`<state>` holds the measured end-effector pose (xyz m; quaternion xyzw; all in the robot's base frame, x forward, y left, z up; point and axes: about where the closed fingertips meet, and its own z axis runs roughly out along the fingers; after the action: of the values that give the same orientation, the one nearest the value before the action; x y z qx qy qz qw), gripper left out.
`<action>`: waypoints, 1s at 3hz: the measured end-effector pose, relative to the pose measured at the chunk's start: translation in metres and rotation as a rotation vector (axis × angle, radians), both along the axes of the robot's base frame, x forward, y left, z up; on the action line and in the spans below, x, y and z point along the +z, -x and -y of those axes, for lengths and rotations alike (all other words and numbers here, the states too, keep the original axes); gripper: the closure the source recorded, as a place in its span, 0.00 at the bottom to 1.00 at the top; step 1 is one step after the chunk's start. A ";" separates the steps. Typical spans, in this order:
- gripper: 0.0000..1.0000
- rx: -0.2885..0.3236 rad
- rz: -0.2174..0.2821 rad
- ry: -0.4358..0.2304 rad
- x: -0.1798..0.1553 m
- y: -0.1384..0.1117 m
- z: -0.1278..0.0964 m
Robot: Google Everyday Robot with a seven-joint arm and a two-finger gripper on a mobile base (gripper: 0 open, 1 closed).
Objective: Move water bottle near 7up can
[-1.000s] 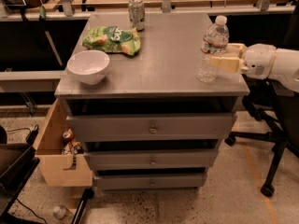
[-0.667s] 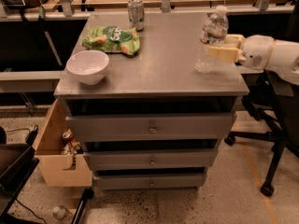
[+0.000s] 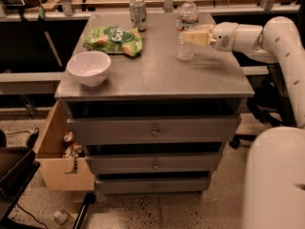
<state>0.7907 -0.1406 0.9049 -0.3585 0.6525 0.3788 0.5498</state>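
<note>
The water bottle [image 3: 187, 27] is a tall clear ribbed bottle with a white cap, upright over the right middle of the grey cabinet top [image 3: 157, 73]. My gripper [image 3: 193, 36] reaches in from the right and is shut on the bottle at its label band. The 7up can [image 3: 137, 13] stands upright at the far edge of the top, left of the bottle and well apart from it.
A green snack bag [image 3: 114, 40] lies in front of the can. A white bowl [image 3: 89, 68] sits at the front left. The cabinet has drawers below; a cardboard box [image 3: 59, 151] with items stands at its left. My white arm [image 3: 281, 46] spans the right side.
My gripper has carried the water bottle to the left and farther back across the top, away from the right edge and closer to the can.
</note>
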 end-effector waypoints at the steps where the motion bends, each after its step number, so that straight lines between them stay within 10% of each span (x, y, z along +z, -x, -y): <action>1: 1.00 -0.010 -0.060 0.017 -0.011 -0.029 -0.026; 3: 1.00 -0.011 -0.060 0.017 -0.008 -0.030 -0.026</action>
<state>0.8202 -0.1149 0.8973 -0.3482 0.6737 0.3810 0.5289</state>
